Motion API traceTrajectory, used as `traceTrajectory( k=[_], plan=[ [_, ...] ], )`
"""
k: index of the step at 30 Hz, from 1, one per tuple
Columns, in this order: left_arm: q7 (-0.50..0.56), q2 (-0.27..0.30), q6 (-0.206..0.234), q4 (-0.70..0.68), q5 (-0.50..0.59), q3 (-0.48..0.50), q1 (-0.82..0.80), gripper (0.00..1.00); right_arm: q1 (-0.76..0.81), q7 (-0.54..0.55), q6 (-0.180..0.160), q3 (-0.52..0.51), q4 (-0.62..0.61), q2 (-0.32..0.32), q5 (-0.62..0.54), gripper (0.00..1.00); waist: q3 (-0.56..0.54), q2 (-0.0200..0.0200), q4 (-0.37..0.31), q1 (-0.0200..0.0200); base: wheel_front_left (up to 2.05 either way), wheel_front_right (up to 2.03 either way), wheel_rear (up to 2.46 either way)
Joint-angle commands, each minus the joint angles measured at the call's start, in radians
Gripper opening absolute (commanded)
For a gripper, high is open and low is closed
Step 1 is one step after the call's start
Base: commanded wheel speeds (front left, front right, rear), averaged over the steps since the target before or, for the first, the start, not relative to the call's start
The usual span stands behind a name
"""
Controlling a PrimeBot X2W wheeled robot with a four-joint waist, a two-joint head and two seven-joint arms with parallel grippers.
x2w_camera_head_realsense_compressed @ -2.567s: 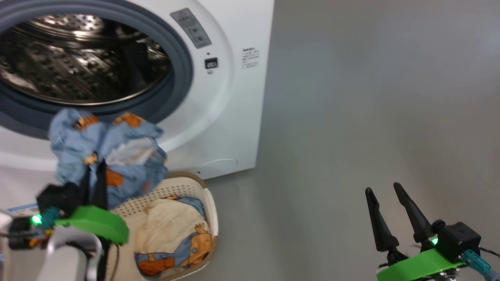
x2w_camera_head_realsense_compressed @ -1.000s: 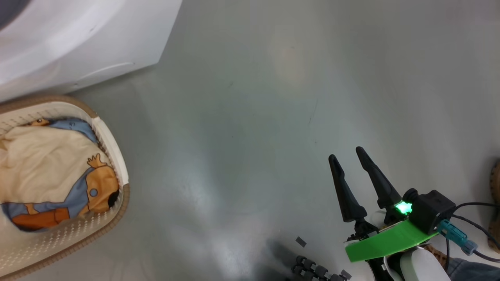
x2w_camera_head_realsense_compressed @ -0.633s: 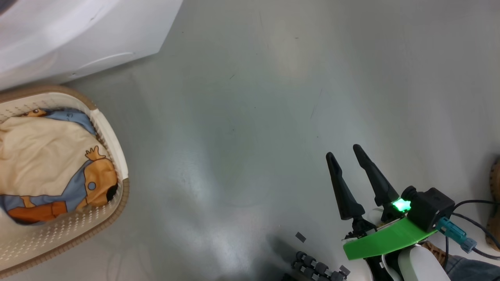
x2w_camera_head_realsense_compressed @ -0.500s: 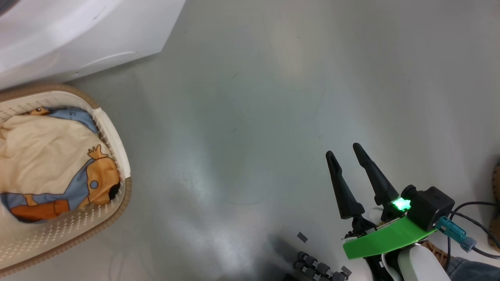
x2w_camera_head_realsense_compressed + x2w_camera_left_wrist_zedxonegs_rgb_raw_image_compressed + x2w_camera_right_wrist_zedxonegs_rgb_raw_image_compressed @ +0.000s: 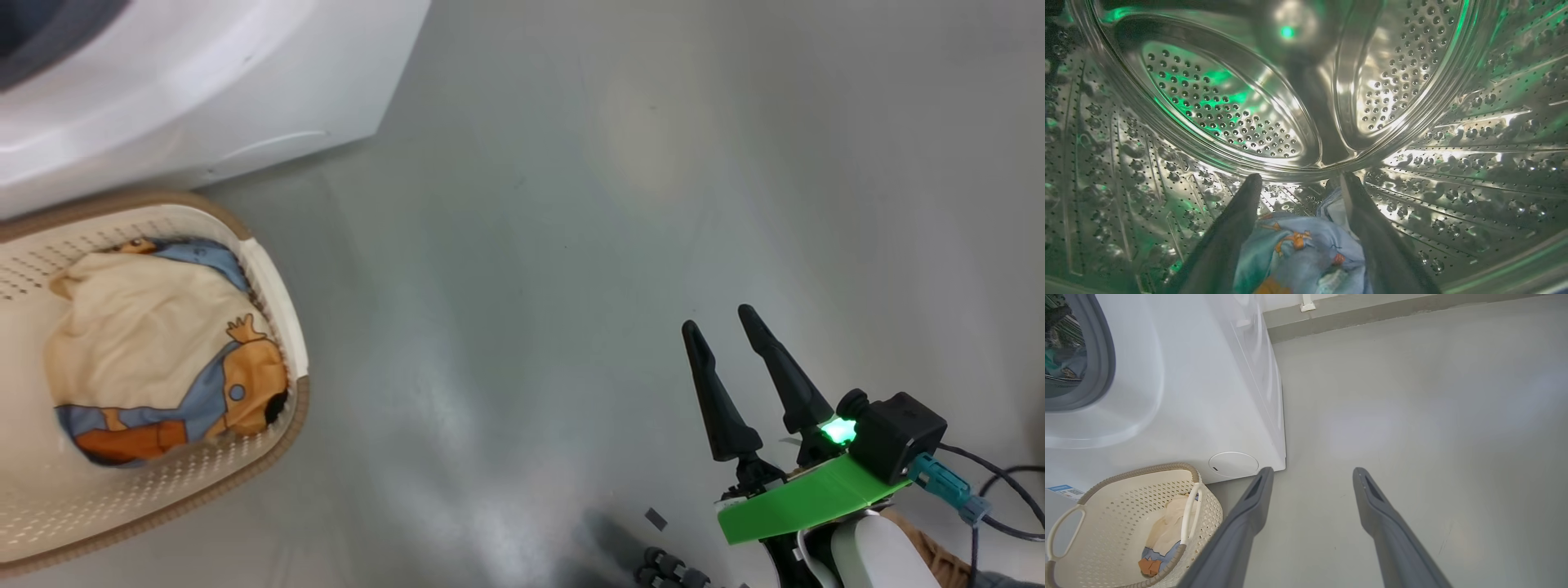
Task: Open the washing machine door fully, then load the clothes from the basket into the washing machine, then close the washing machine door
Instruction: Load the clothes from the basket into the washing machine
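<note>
In the left wrist view my left gripper (image 5: 1300, 181) is deep inside the washing machine's steel perforated drum (image 5: 1229, 114). Its fingers stand wide apart, and a light blue piece of the clothes (image 5: 1298, 249) with orange prints lies low between them on the drum wall. The white washing machine (image 5: 163, 90) fills the upper left of the head view. In front of it stands the basket (image 5: 302, 416), holding cream, blue and orange clothes (image 5: 155, 351). My right gripper (image 5: 719, 319) hovers open over the floor, far right of the basket. The washing machine door is out of view.
Grey floor spreads to the right of the machine (image 5: 1188, 396) and the basket (image 5: 1126, 498). A round cover (image 5: 1233, 464) sits low on the machine's front. Dark cables (image 5: 996, 490) and small dark rollers (image 5: 669, 567) lie near my base.
The left gripper earlier held the blue garment before the drum mouth; now it is inside the drum with its fingers apart. The head camera has tilted down and shifted. The right gripper has moved down.
</note>
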Motion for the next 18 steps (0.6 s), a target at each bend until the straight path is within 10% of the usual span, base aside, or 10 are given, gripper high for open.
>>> traceTrajectory(
  k=[1, 18],
  plan=[
    [-0.005, 0.028, 0.001, -0.013, -0.001, 0.003, 0.011, 1.00, -0.001, -0.005, 0.002, 0.012, -0.016, -0.014, -0.011, 1.00, -0.022, 0.0000, 0.018, 0.0000, 0.00, 0.00, 0.00],
    [-0.059, -0.066, -0.006, 0.056, -0.078, 0.026, 0.118, 1.00, 0.009, -0.005, 0.002, 0.005, 0.005, -0.020, -0.029, 1.00, -0.131, 0.0000, 0.086, 0.0000, 0.00, 0.00, 0.00]
  ],
)
